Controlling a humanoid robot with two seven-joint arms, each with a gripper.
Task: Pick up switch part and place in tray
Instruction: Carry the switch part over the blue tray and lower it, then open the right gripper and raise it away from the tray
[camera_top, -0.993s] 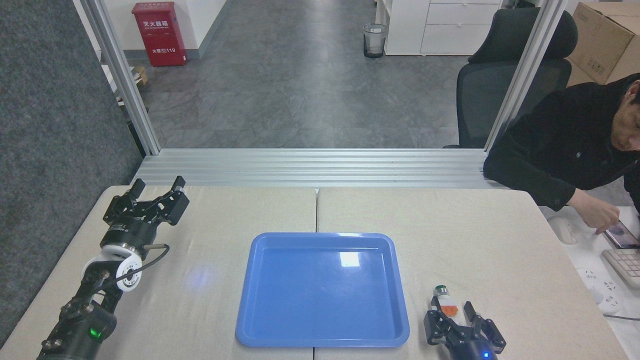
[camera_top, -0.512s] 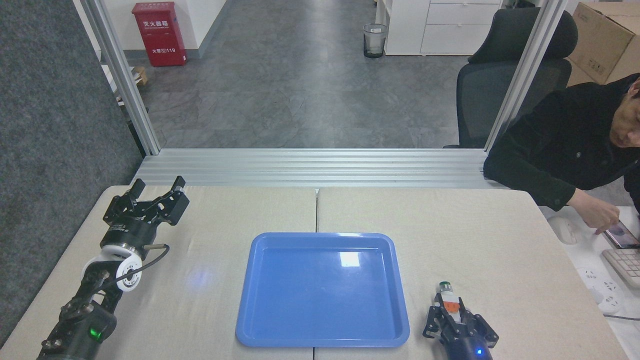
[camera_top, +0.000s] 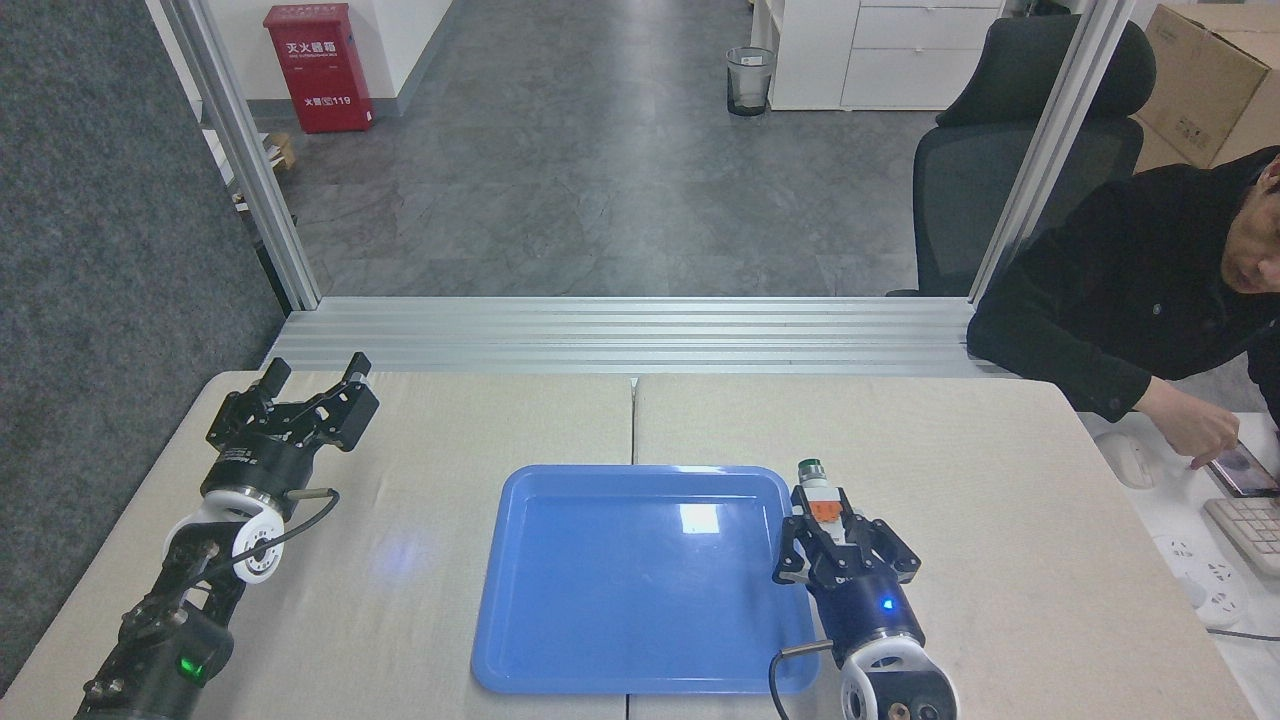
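Since the earlier frames, the right end effector has risen from the near right part of the tabletop and travelled toward the far side and leftward, carrying the switch part with it. Its fingers are clamped on the white and orange body of the switch part, which stands roughly upright in the grasp, green cap with its silver ring pointing to the far edge. Held part and end effector now sit at the right rim of the tray, near its far right corner; whether the part is over the tray floor or just outside the rim cannot be told.

Blue and glossy, the tray lies at the middle of the tabletop close to the near edge, straddling the seam between the 2 tabletop halves, with nothing lying in it.

Near the far left corner of the tabletop the left end effector has stayed put, its 2 fingers spread apart and holding nothing.

A person in dark clothing leans in beyond the right edge.
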